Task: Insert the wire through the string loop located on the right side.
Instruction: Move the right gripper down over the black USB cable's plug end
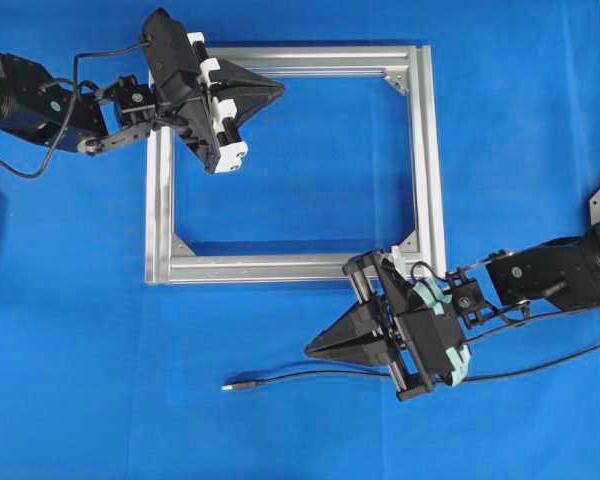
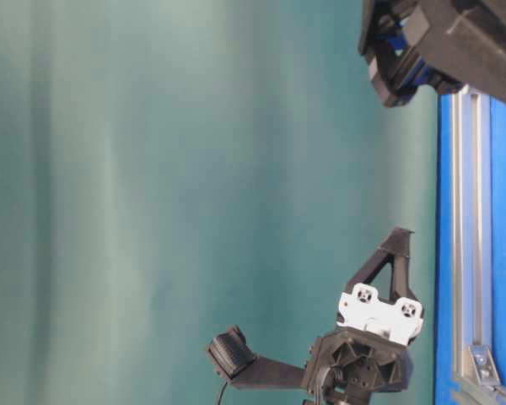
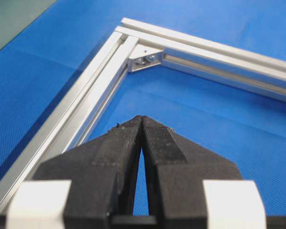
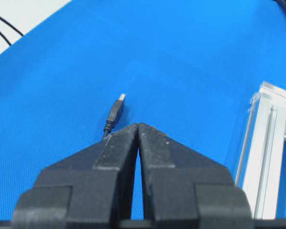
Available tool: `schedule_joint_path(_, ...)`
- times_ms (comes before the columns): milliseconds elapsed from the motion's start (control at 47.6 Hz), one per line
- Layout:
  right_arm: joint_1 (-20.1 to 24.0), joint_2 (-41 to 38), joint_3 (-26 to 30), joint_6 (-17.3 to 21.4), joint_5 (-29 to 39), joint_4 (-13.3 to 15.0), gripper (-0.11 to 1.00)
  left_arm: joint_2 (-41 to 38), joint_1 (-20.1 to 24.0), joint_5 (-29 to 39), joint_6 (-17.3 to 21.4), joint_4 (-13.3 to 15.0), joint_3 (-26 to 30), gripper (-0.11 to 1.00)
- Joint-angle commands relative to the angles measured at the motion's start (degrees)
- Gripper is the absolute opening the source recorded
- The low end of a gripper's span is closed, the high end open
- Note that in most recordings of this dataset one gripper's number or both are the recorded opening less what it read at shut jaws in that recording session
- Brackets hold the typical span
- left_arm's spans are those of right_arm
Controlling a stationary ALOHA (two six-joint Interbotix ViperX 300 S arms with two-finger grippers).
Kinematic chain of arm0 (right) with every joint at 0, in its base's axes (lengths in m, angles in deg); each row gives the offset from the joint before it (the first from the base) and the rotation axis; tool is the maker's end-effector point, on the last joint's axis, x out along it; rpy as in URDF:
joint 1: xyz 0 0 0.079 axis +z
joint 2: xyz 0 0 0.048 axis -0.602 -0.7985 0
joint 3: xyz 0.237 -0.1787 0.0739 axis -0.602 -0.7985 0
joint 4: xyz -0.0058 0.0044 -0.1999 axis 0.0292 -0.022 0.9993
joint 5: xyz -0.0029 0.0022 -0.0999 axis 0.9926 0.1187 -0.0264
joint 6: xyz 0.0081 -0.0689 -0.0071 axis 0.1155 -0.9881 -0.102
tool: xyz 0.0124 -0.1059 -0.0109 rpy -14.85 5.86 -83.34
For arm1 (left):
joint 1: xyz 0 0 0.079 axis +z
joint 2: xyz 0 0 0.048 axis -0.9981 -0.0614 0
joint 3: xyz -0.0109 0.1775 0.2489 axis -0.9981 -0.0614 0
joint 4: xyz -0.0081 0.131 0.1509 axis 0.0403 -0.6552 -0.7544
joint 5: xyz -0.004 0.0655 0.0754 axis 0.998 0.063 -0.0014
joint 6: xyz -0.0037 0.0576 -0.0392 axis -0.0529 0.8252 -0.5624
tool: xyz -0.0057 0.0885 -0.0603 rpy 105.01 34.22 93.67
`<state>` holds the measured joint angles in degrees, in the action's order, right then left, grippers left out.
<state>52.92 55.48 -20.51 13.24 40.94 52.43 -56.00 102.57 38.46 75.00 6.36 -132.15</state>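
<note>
Right gripper (image 1: 315,349) pinched together empty above blue mat (image 1: 80,330), wire (image 1: 310,376) lying just below it, left gripper (image 1: 277,90) likewise closed over aluminium frame (image 1: 432,150).

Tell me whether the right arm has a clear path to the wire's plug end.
Probably yes. The wire lies loose on the bare blue mat, its plug just ahead of the right hand. Nothing lies between them, but the hand is shut and must open first.

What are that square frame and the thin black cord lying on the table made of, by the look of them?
The frame looks like brushed aluminium: silver, slotted bars with bolted corner brackets. The wire seems rubber- or plastic-sheathed, matte black and limp, ending in a small metal plug. The table cover appears to be blue woven fabric or textured mat.
</note>
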Motion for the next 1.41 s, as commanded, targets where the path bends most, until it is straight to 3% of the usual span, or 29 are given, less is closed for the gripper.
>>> schedule_joint_path(0,0.5,2.4,1.1,0.0,-0.1,0.0,0.00,2.7,-0.4,0.4,-0.1,-0.8,1.1,0.00)
schedule_joint_path(126,0.5,2.9,1.6,0.2,2.2,0.0,-0.06,2.7,-0.4,0.5,-0.1,-0.9,0.9,0.00)
schedule_joint_path(526,0.7,2.8,2.5,1.6,3.7,0.0,-0.03,2.7,-0.4,0.5,0.2,-0.9,0.7,0.00)
schedule_joint_path(589,0.9,2.9,2.5,2.2,3.6,0.0,0.02,2.7,-0.4,0.5,0.2,-0.9,0.8,0.00)
schedule_joint_path(673,0.8,2.8,2.4,3.5,3.7,-0.1,0.18,2.7,-0.5,0.5,0.2,-0.9,0.7,0.00)
schedule_joint_path(925,1.3,2.8,2.3,4.8,4.3,-0.1,0.88,2.7,-0.4,0.5,0.3,-0.9,0.6,0.00)
schedule_joint_path(1072,2.0,2.3,3.2,5.1,4.3,-1.0,0.84,2.7,-0.4,0.5,0.3,-0.9,0.6,0.00)
schedule_joint_path(1387,3.5,-7.1,8.1,7.4,3.8,-6.6,0.86,2.7,-0.4,0.5,-0.2,-0.9,0.8,0.00)
